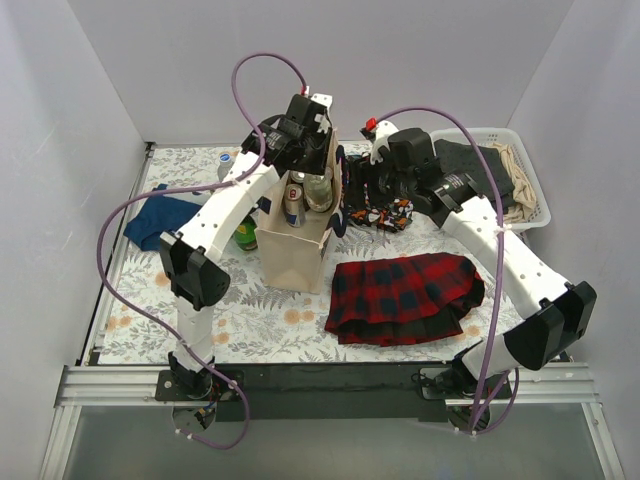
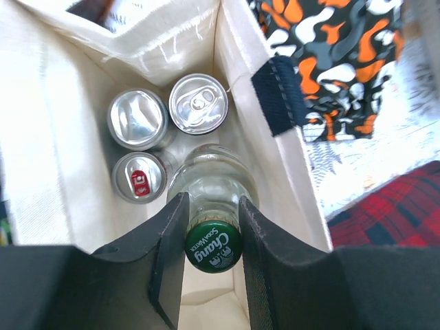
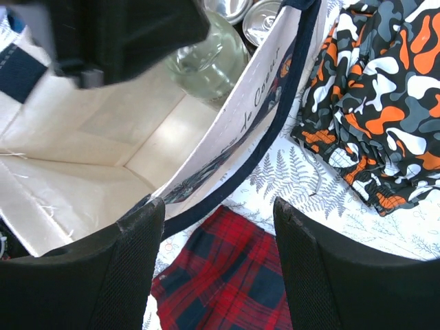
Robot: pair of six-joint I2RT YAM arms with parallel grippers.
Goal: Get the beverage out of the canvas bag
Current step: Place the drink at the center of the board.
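we see white walls (image 1: 60, 150), fern-print cloth (image 1: 270, 320); left gripper (image 2: 212, 206) clamps the bottle (image 2: 213, 180) in the bag (image 1: 295, 265), right gripper (image 3: 218, 207) gapes.

Overhead camera looks down; close wrist cameras share the canvas bag (image 2: 41, 151)

Lab booth: plain white walls (image 1: 70, 120)

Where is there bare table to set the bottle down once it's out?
Bare tablecloth lies between the canvas bag and the near edge, left of the red plaid cloth. Right of the bag is crowded: camouflage cloth, white basket.
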